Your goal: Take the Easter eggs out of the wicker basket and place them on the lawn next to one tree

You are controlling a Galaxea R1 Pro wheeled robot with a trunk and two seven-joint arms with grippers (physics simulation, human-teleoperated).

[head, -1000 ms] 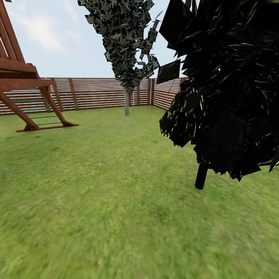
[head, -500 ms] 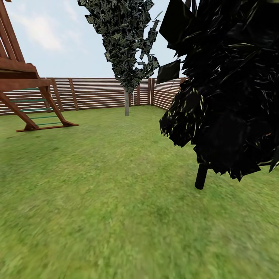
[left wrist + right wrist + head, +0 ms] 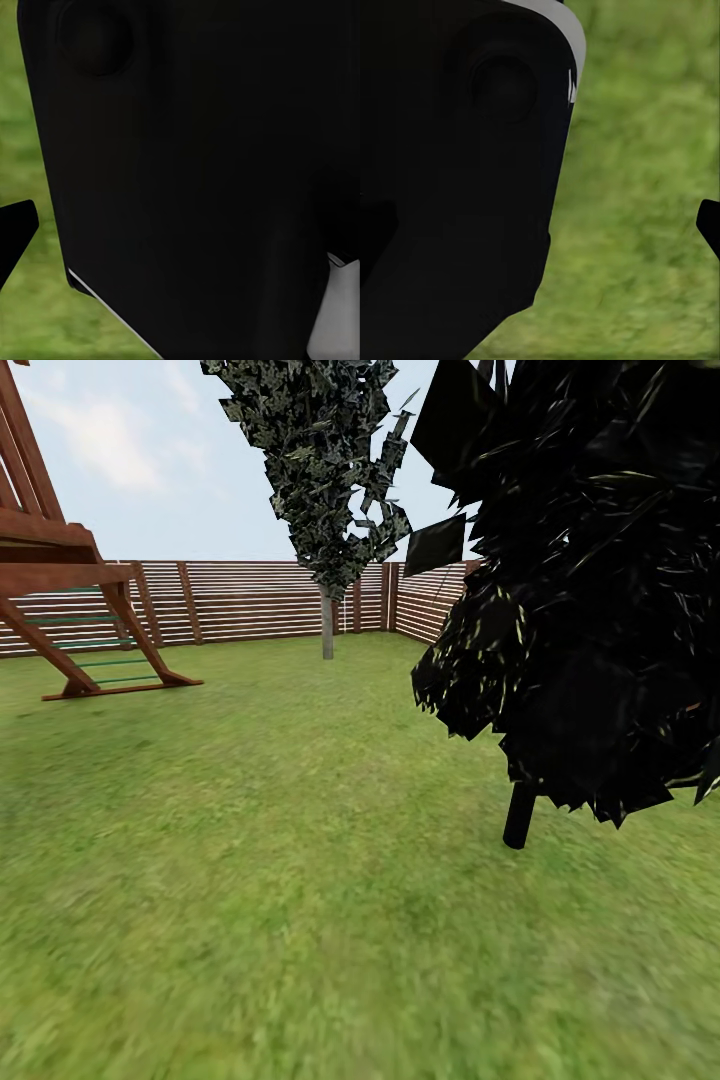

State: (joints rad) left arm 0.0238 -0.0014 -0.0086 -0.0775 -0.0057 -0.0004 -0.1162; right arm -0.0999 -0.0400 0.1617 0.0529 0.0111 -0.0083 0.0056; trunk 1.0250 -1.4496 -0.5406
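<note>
Nothing has changed across the last second: our head view matches the earlier frames exactly, so we read the base and head as parked, no progress made in this stretch. We face the lawn (image 3: 280, 880) inside the garden, with the brown slat fence (image 3: 250, 600) at the back and a wooden play frame (image 3: 60, 590) at the far left. A near-black cone-shaped tree (image 3: 590, 610) stands close on the right, its dark stub of trunk (image 3: 519, 815) planted in the grass; a second dark-leaved tree with a pale thin trunk (image 3: 327, 628) stands near the fence. Neither looks like the light-green canopy tree, though we judge any tree may serve. The eggs and wicker basket are not in what we see here, so we cannot place them; we judge a turn or drive is needed to find them. The wrist views give dark robot body (image 3: 195, 165) over grass and a black tip (image 3: 709, 225) at the edge; we cannot tell whether either claw is wide, narrow or holding anything.
</note>
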